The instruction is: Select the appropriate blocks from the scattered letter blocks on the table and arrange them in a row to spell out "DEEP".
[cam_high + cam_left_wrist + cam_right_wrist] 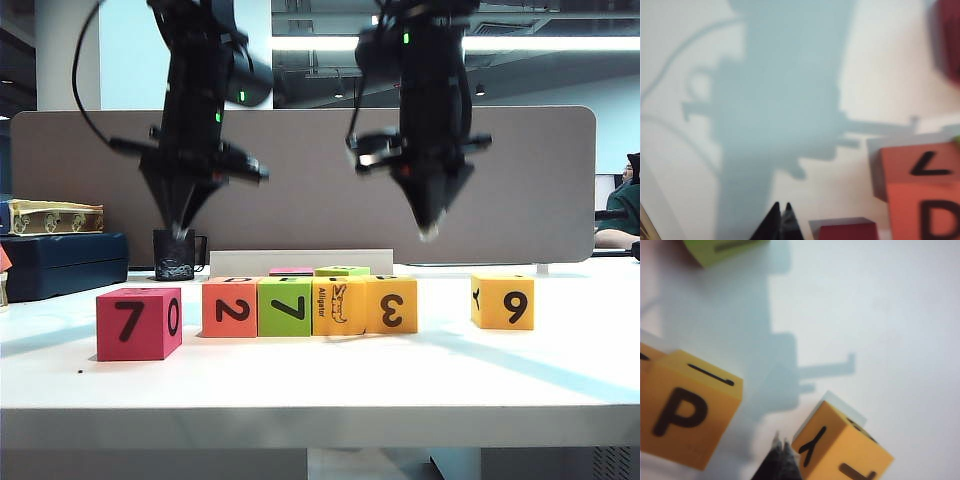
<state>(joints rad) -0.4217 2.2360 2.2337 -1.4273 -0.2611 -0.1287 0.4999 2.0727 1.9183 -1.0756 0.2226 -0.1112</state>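
Observation:
Four blocks stand touching in a row on the white table [320,385]: an orange "2" [230,306], a lime-green "7" [285,306], a yellow-orange alligator block [338,305] and a yellow-orange "3" [392,304]. My left gripper [180,232] hangs shut and empty above the table, behind the row's left end. My right gripper [428,235] hangs shut and empty to the right of the row. In the left wrist view the shut left gripper [781,206] is beside the orange block [922,200], whose face shows "D". In the right wrist view the shut right gripper [780,441] is between a "P" face [685,415] and a "Y" block [840,445].
A larger red cube with "7" and "0" [138,322] sits left of the row. A yellow-orange "9" cube [503,301] sits apart at the right. Behind the row lie a pink block [291,270], a green block [342,270], a white strip [300,260], a black cup [175,255] and a dark box [60,262].

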